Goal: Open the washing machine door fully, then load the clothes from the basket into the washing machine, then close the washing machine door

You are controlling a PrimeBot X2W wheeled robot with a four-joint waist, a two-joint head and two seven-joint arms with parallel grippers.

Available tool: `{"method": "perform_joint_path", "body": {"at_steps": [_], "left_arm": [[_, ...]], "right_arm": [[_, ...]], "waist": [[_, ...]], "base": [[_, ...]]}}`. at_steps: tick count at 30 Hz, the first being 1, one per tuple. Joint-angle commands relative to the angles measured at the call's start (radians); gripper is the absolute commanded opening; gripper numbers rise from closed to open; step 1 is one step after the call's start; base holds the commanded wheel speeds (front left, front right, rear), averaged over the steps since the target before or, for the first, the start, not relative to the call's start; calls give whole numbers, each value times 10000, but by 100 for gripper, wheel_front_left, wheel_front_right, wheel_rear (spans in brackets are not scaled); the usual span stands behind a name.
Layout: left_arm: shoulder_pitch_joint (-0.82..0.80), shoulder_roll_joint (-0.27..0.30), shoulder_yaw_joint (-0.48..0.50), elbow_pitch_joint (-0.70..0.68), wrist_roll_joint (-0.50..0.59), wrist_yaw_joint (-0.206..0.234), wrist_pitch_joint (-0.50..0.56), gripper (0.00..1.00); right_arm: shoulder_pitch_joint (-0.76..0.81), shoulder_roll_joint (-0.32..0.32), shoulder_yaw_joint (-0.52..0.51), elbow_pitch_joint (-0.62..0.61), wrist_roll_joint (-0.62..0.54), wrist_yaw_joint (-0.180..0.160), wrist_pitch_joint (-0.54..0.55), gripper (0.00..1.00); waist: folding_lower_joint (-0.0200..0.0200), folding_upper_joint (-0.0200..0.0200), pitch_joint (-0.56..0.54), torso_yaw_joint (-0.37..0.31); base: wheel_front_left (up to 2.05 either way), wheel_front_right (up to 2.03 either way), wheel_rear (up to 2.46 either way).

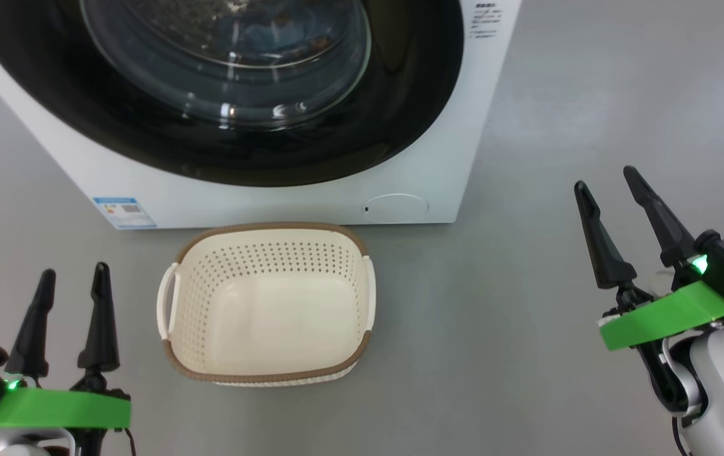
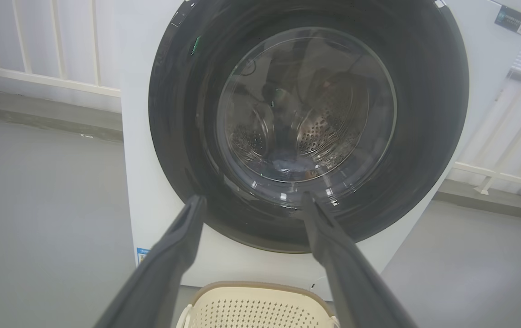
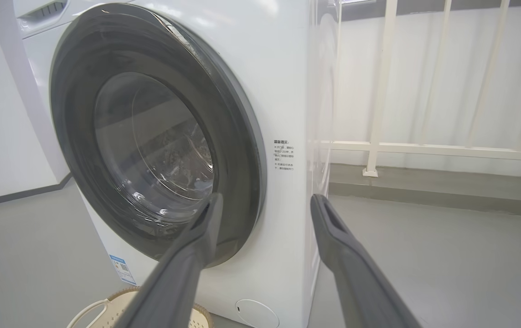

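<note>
You have the washing machine [image 1: 457, 152], its door [image 1: 400, 120] shut, the basket [image 1: 266, 226] on the floor [image 1: 514, 316] just before it, the clothes [image 2: 287, 165] behind the glass [image 1: 228, 63] — and the left gripper [image 1: 75, 271] and right gripper [image 1: 605, 178] both spread wide, flanking the basket.

The white washing machine [image 1: 450, 164] stands at the far side, its black-rimmed glass door [image 1: 412, 95] shut flush. Blue clothes [image 2: 287, 165] lie low behind the glass. The cream basket [image 1: 260, 378] sits upright and empty on the floor [image 1: 526, 329], just in front of the machine.
</note>
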State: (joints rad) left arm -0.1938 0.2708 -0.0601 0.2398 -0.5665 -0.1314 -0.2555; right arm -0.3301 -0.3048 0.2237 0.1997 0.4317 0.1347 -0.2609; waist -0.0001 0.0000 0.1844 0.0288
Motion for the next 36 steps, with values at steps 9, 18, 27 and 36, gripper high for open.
{"method": "perform_joint_path", "body": {"at_steps": [9,18,27,36], "left_arm": [[272,613,87,-648,-491,8,-63,100],[289,699,43,-651,-508,8,-63,100],[222,693,43,-631,-601,8,-63,100],[180,736,2,-595,-598,8,-63,100]], "right_arm": [[852,222,-539,-458,1,-40,-9,100],[998,331,-658,-503,-120,-40,-9,100],[1016,444,-748,-511,-173,-40,-9,100],[983,511,-725,-479,-178,-40,-9,100]], "waist": [[1,0,-329,-353],[1,0,-257,-420],[1,0,-231,-405],[1,0,-193,-369]], "base": [[0,0,0],[0,0,0],[0,0,0],[0,0,0]]}}
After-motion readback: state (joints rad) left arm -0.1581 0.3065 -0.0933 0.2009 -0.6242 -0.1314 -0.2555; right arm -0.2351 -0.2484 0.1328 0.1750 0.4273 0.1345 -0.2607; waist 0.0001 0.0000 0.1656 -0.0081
